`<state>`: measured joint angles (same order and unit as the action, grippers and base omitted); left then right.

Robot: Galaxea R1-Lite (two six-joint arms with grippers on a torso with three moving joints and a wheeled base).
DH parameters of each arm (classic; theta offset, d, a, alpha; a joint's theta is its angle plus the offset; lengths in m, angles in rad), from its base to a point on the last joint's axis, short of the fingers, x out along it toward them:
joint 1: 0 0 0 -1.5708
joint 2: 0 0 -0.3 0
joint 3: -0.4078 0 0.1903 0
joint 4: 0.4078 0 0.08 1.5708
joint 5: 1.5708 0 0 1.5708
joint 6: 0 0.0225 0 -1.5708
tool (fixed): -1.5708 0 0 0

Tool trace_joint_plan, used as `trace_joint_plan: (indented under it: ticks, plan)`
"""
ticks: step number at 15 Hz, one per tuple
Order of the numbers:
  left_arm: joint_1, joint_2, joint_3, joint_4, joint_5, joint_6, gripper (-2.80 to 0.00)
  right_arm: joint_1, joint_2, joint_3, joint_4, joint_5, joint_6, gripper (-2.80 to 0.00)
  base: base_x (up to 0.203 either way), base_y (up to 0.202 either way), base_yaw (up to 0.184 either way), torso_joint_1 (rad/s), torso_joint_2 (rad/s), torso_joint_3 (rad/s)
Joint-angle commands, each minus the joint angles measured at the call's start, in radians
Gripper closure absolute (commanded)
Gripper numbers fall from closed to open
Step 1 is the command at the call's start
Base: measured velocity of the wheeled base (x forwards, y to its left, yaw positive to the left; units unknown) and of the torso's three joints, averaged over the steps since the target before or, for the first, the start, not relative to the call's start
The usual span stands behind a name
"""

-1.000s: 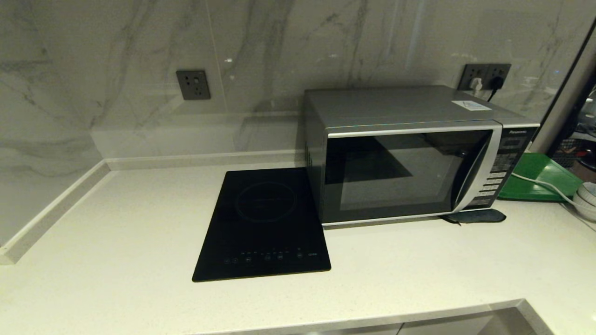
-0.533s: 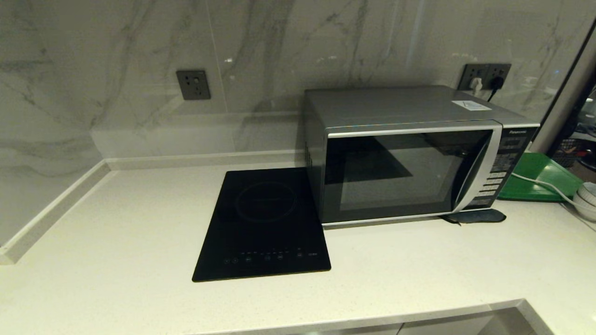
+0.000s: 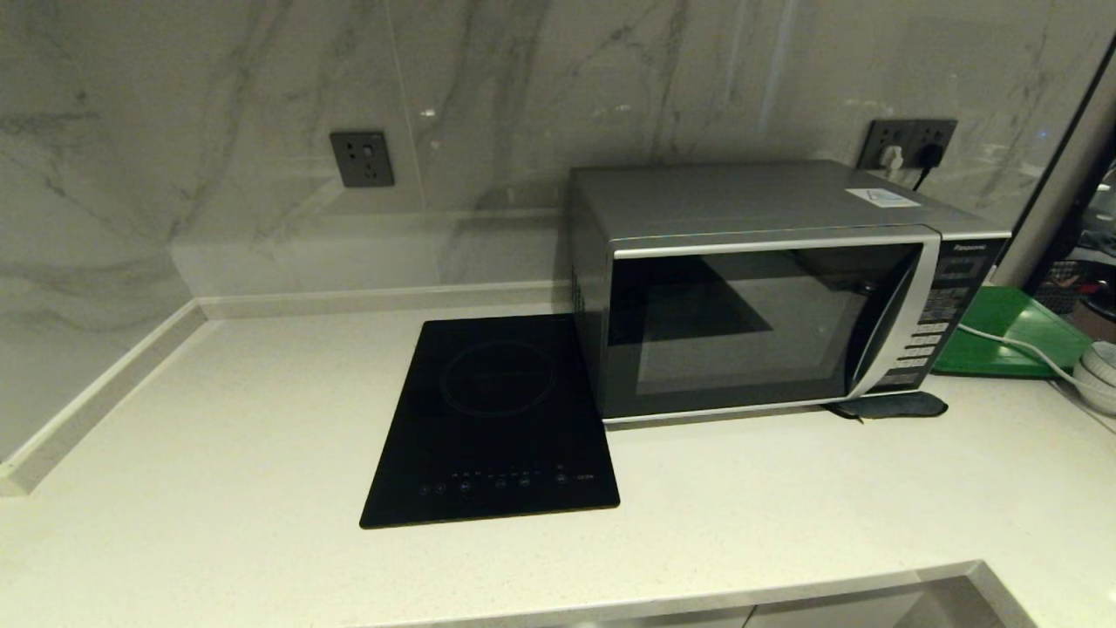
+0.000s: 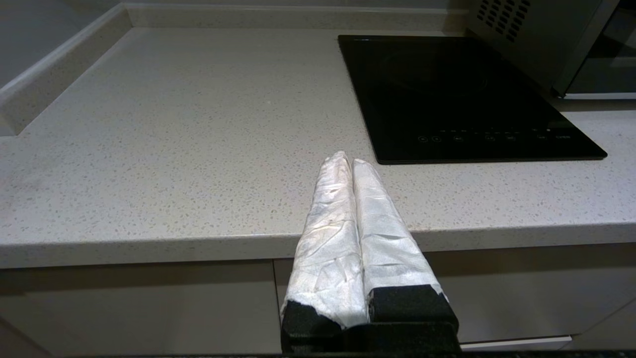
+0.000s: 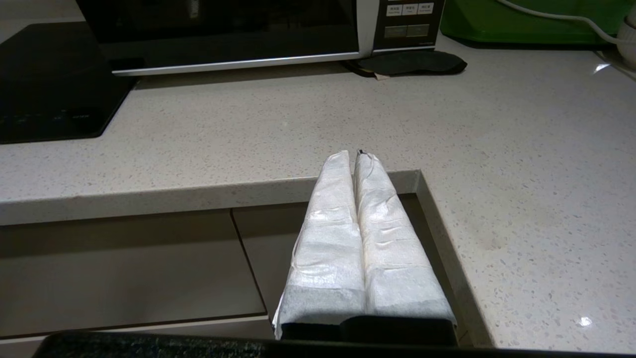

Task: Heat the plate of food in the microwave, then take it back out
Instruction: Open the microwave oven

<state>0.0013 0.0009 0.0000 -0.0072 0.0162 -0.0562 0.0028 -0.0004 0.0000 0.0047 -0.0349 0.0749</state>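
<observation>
Looking down from our head camera, we see one microwave [image 3: 767, 296] standing shut on the pale countertop [image 3: 218, 436], and neither of our arms shows there. One black induction cooktop [image 3: 493, 423] lies just beside the microwave's hinge side, one green tray [image 3: 1011, 336] sits on its button-panel side with a white cable [image 3: 1016, 346] running across it, and one dark pad [image 3: 889, 406] lies at its front corner below the buttons. Two wall outlet plates sit behind it. No lavender plate shows in any view; behind the dark door glass we cannot tell what is inside.

Only the wrist cameras show our tools. Our left gripper [image 4: 346, 159] hangs at the counter edge, well in front of the microwave past the cooktop, its two white-wrapped fingers pressed together on nothing. Our right gripper [image 5: 350, 156] hangs at the counter edge in front of the microwave's button panel, fingers likewise together and empty.
</observation>
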Motion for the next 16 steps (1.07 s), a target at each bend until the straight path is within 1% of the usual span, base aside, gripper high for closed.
trace_joint_plan:
  ticks: [1, 16]
  plan:
    - [0.0, 0.001, 0.0, 0.0, 0.001, -0.001, 0.0, 0.0, 0.002, 0.002, 0.0, 0.0, 0.0, 0.0, 0.0, 0.0, 0.0, 0.0, 0.0, 0.0]
    - [0.0, 0.001, 0.0, 0.0, 0.001, -0.001, 0.0, 0.0, 0.002, 0.002, 0.0, 0.0, 0.0, 0.0, 0.0, 0.0, 0.0, 0.0, 0.0, 0.0]
